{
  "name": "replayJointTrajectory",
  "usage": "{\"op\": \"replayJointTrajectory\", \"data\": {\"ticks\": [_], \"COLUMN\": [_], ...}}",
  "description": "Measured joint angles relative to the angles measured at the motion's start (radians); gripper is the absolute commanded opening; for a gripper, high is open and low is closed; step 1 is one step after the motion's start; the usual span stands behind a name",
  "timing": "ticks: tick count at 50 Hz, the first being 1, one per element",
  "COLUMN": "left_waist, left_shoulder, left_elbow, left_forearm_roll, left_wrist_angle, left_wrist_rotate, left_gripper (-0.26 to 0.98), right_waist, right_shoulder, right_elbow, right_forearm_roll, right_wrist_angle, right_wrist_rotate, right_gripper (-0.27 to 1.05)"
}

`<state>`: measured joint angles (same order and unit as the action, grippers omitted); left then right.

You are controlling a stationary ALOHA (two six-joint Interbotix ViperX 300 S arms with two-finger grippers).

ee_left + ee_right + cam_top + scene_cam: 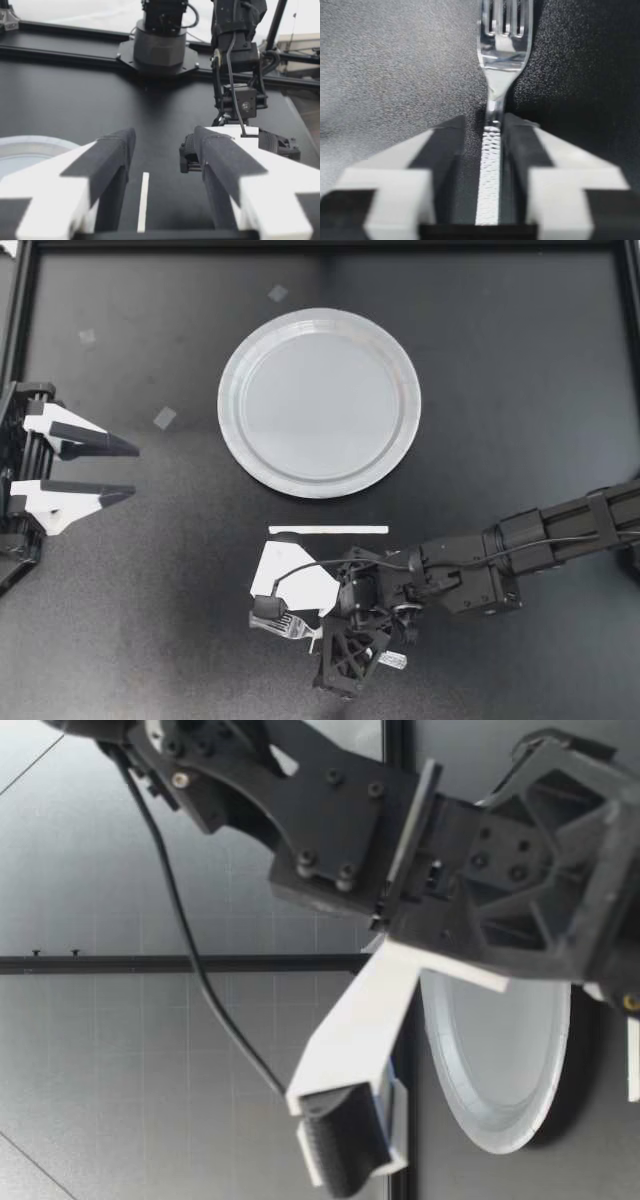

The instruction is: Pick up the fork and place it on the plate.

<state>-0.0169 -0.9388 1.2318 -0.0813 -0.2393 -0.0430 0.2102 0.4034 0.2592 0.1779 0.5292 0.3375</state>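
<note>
Your right hand (278, 610) is about to pinch the probably light, stiff fork (491, 155) by its slick-looking handle, near the plate (228, 405); squeeze firmly.

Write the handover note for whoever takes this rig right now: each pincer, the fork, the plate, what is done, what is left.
Right pincer: closing on the fork by its handle, near the table's front edge; the tines stick out ahead of the fingers.
Left pincer: open, holding nothing, at the left side of the table.
Plate: mid-table, nothing on it.
Done: fingers placed around the fork. It is still on the table.
Left: grip the fork, lift it, carry it over the plate, set it down and let go.
</note>
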Motion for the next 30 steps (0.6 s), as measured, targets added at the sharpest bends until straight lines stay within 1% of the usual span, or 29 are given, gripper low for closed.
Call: {"op": "replayJointTrajectory", "data": {"ticks": [5, 13, 19, 24, 30], "left_waist": [-0.002, 0.0, 0.0, -0.002, 0.0], "left_shoulder": [-0.002, -0.005, -0.006, -0.006, -0.006], "left_elbow": [0.009, 0.015, 0.017, 0.023, 0.04], "left_forearm_roll": [0.0, 0.0, -0.002, 0.0, 0.0], "left_wrist_angle": [-0.002, -0.005, -0.005, -0.011, -0.046], "left_wrist_rotate": [0.0, 0.0, 0.0, 0.0, 0.0], "left_gripper": [0.51, 0.51, 0.51, 0.51, 0.51], "right_waist": [0.0, 0.0, 0.002, 0.002, -0.006], "right_shoulder": [0.003, 0.009, 0.008, -0.025, -0.123], "right_elbow": [0.0, -0.006, -0.014, -0.028, -0.061], "right_forearm_roll": [-0.003, -0.011, -0.035, -0.091, -0.187], "right_wrist_angle": [0.0, 0.0, 0.0, 0.0, 0.0], "right_wrist_rotate": [0.0, 0.0, 0.0, 0.0, -0.008], "right_gripper": [0.24, 0.15, 0.1, 0.07, 0.07]}}
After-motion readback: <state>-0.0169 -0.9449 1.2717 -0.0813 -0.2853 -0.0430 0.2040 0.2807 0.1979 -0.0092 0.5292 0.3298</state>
